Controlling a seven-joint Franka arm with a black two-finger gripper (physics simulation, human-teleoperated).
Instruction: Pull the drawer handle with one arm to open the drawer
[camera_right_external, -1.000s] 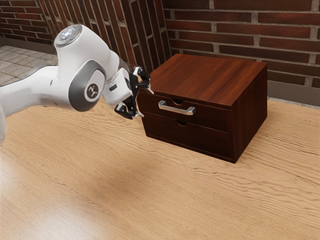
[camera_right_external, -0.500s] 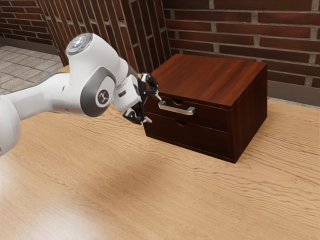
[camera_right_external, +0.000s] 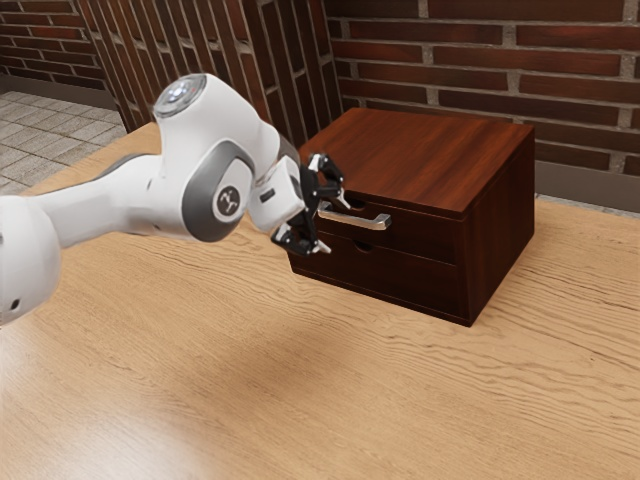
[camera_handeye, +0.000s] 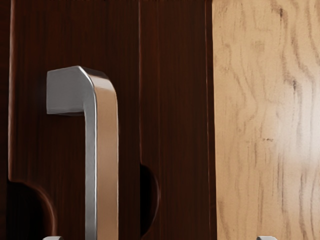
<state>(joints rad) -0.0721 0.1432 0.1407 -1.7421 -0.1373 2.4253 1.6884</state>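
Centre frame, the black hand (camera_right_external: 328, 215), fingers apart, sits at the left end of the silver handle (camera_right_external: 358, 220); gripping so off-centre, it could slip off.

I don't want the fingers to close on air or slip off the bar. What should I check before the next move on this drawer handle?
1. Gripper open: ok, its fingers stand apart.
2. Handle between the fingers: ok, one finger is above it and one below in the exterior view.
3. Grip centred on the handle: not ok, the gripper sits at the end nearest the arm.
4. Fingers far enough past the bar to close around it: cannot tell.
5. Top drawer shut, flush with the cabinet front: ok, not yet pulled.
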